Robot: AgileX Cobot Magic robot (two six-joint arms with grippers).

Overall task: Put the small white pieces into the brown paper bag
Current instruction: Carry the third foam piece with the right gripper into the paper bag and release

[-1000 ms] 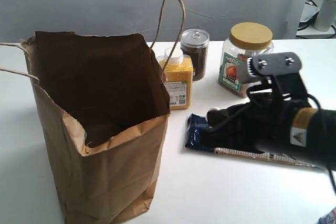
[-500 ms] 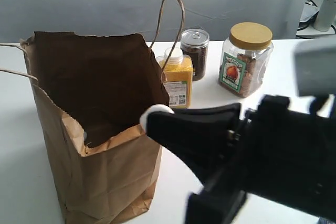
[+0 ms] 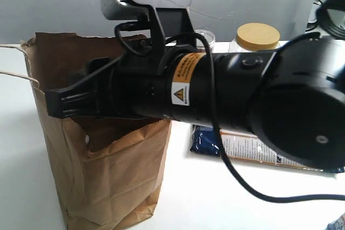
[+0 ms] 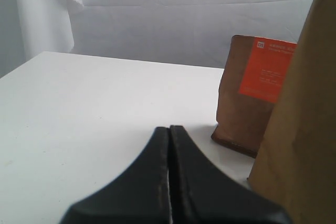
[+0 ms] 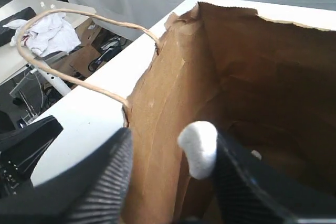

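The brown paper bag (image 3: 108, 176) stands open on the left of the white table. My right gripper (image 3: 54, 103) reaches across its mouth from the right. In the right wrist view this gripper (image 5: 173, 145) is open, its jaws wide apart above the bag's (image 5: 252, 77) inside and near wall. One small white piece (image 5: 198, 148) clings to the inner face of one finger; the other finger is well clear of it. A tiny pale speck (image 5: 255, 154) shows deeper in the bag. My left gripper (image 4: 169, 129) is shut on nothing, high over the table beside the bag (image 4: 310, 103).
A blue packet (image 3: 207, 138) lies flat right of the bag. A jar with a tan lid (image 3: 259, 35) stands behind it, mostly hidden by my right arm. A brown pouch with an orange label (image 4: 252, 98) stands beyond the bag.
My right arm swung left and up from over the blue packet to over the bag's mouth, carrying the white piece. It now hides the jars behind.
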